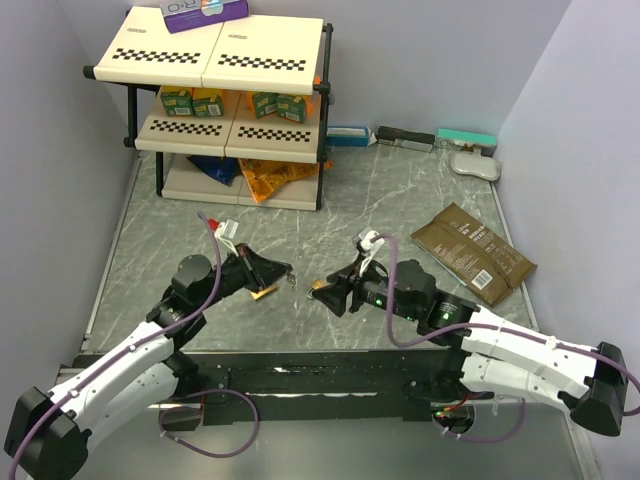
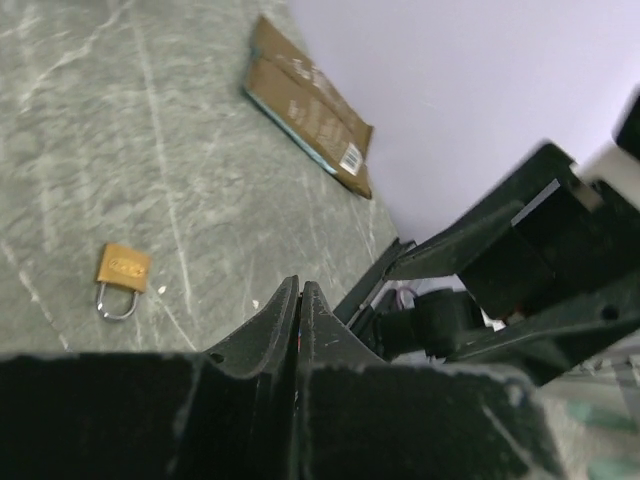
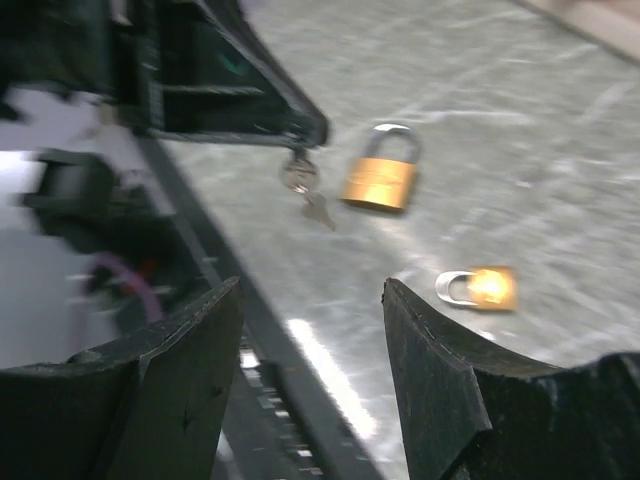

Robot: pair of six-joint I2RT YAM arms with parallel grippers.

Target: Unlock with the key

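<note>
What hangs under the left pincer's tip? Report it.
The key dangles from the shut left pincer, near the larger padlock. Where its fingers pinch it is hidden.

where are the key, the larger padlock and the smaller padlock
the key (image 3: 299, 176), right wrist view, its head
the larger padlock (image 3: 379, 183), right wrist view, brass body
the smaller padlock (image 3: 492, 287), right wrist view, brass body

Pale lavender walls (image 1: 420, 50) enclose a grey marbled tabletop (image 1: 400, 190) bearing a cream three-tier shelf rack (image 1: 262, 42).
</note>
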